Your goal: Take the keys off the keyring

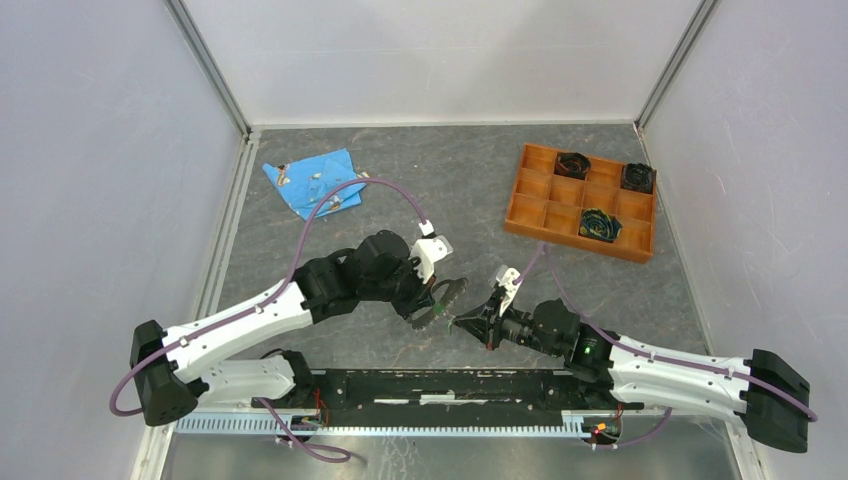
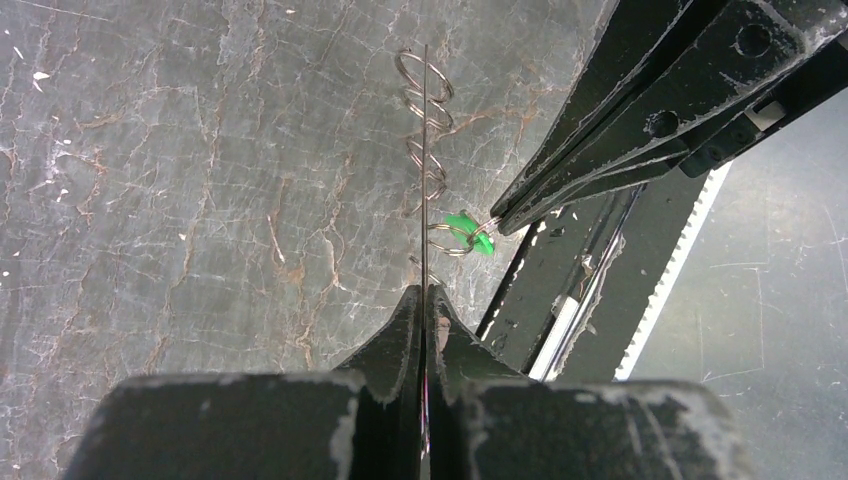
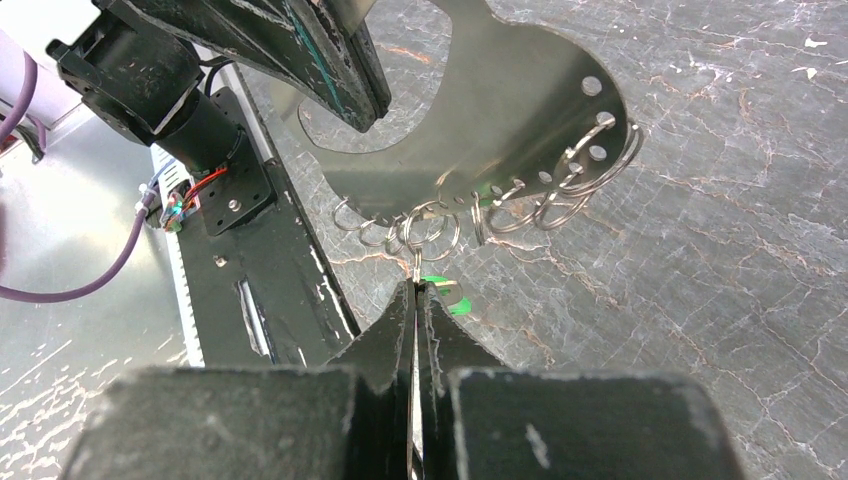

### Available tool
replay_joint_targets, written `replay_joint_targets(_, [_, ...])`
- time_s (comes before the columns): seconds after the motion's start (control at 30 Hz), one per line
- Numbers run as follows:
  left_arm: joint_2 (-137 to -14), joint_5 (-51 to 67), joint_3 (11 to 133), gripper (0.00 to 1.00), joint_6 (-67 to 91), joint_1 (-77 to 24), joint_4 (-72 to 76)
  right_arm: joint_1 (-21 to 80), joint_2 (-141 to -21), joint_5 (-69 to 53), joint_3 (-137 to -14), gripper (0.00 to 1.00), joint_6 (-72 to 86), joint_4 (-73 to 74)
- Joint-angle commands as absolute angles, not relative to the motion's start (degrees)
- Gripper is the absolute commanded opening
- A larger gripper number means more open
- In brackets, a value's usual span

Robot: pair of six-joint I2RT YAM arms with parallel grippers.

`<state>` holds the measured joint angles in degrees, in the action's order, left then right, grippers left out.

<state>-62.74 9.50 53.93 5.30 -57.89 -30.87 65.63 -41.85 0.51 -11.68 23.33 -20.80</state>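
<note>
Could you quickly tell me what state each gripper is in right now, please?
Left gripper: shut on the keyring, held by its edge.
Right gripper: shut on a small ring beside the green-headed key.

left gripper point(image 1: 430, 303): jaws shut, pointing right | right gripper point(image 1: 463, 321): jaws shut, pointing left | tips near, apart

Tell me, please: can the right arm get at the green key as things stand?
Probably yes. The right end effector is shut on a small ring right beside the green key, with nothing between them. The left end effector holds the keyring up, its hanging rings toward the right arm.
</note>
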Motion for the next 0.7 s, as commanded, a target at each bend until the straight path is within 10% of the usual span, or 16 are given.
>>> replay_joint_targets(0.0, [-61.28,9.41,53.96,0.02,5.80,-58.09,-27.54,65.82,-41.63,1.26,-14.45,0.00,23.45,-22.03])
replay_joint_targets(0.67, [-60.56,14.76,52.73,0.02,5.45,-58.53,-26.32,65.81,-45.36,1.26,-17.22,0.00,23.05,-23.55])
